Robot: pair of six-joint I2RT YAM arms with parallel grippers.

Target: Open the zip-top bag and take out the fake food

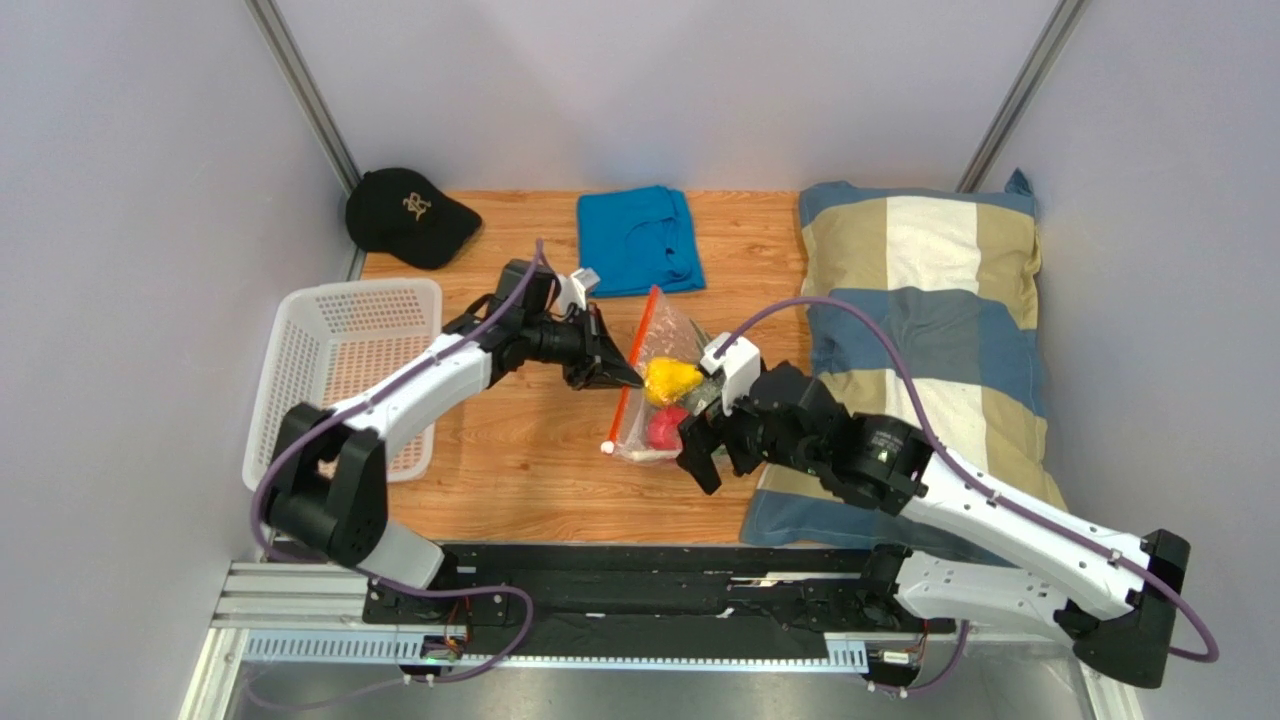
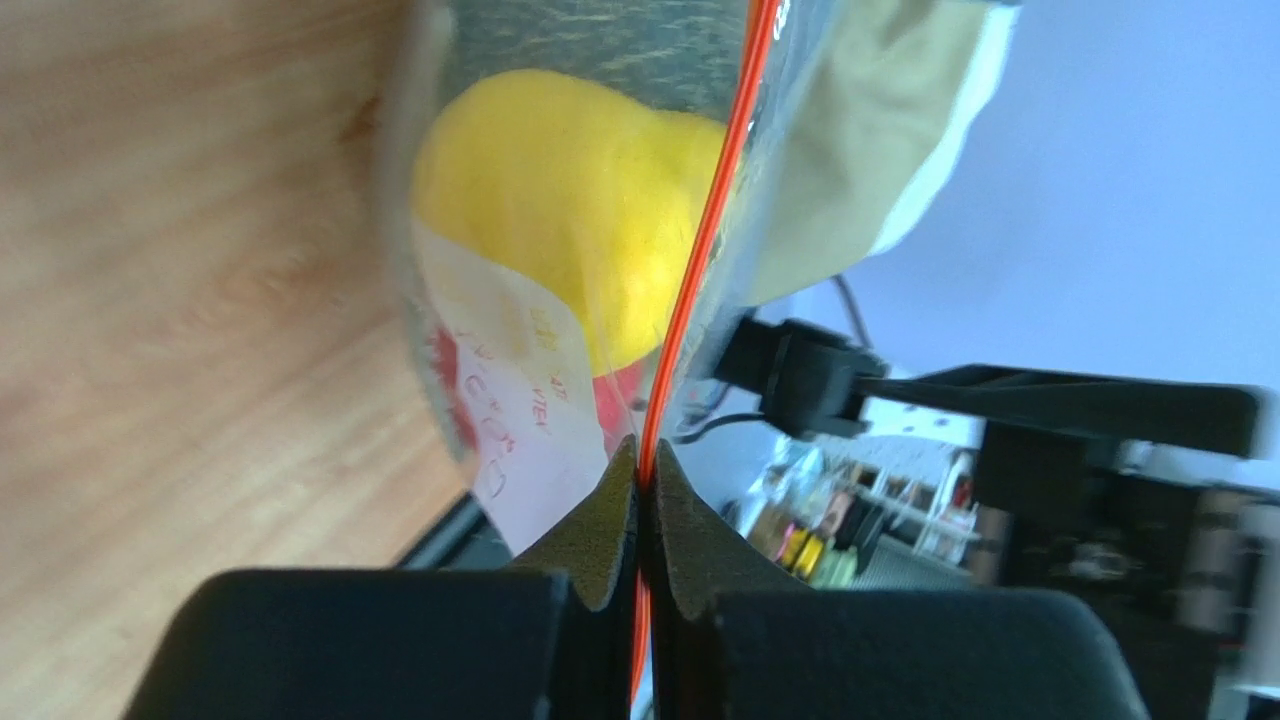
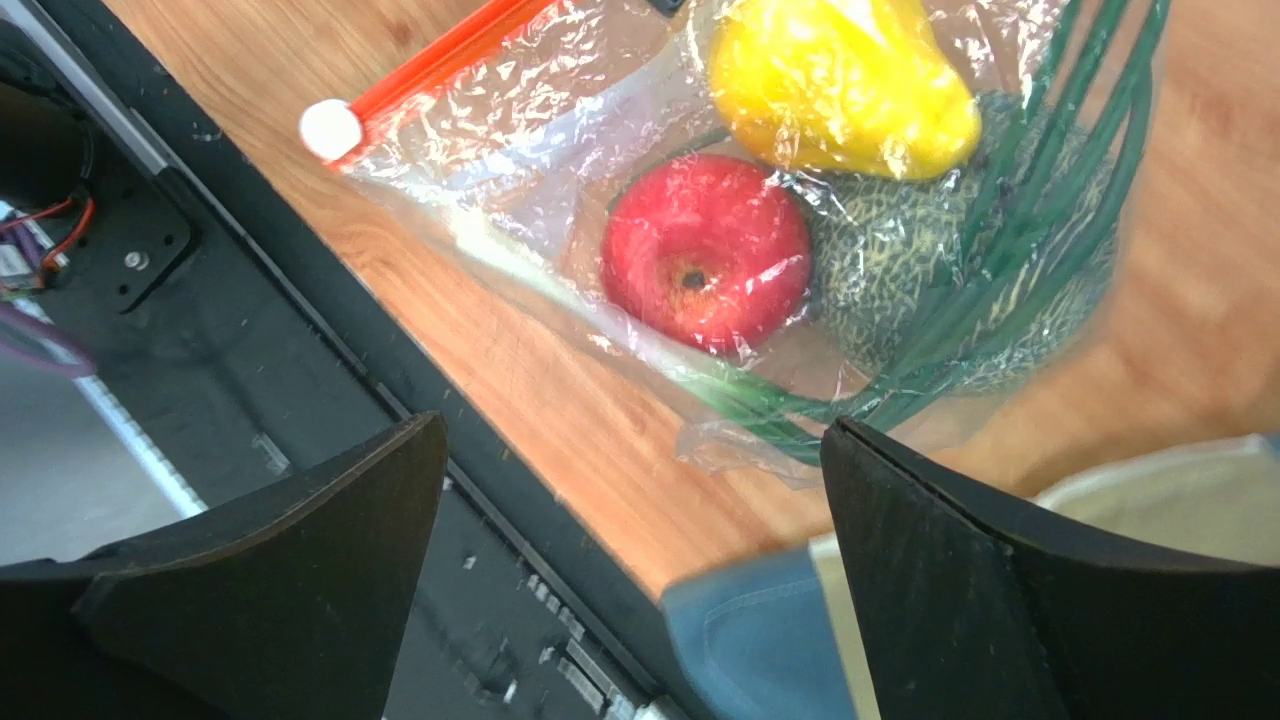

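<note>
- The left hand (image 2: 643, 468) is clenched on the orange-red zip strip (image 2: 699, 255) of the zip-top bag (image 1: 673, 333), which hangs above the counter (image 1: 511, 465) between both hands.
- The right hand (image 3: 631, 435) hangs released, jaws wide, over the bag's edge opposite the strip. The white slider (image 3: 322, 128) is ahead to its left.
- Inside the bag are a yellow fruit (image 3: 842, 83), a red fruit (image 3: 706, 248) and a leafy ball (image 3: 902, 255).
- A pillow (image 1: 932, 300) lies under the right arm.
- A basket (image 1: 346, 360) sits beside the left arm, with a blue cloth (image 1: 639, 237) and a black cap (image 1: 406, 215) beyond it.

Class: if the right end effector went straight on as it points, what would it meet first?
Probably the zip-top bag, near the red fruit inside it; depth is unclear.
</note>
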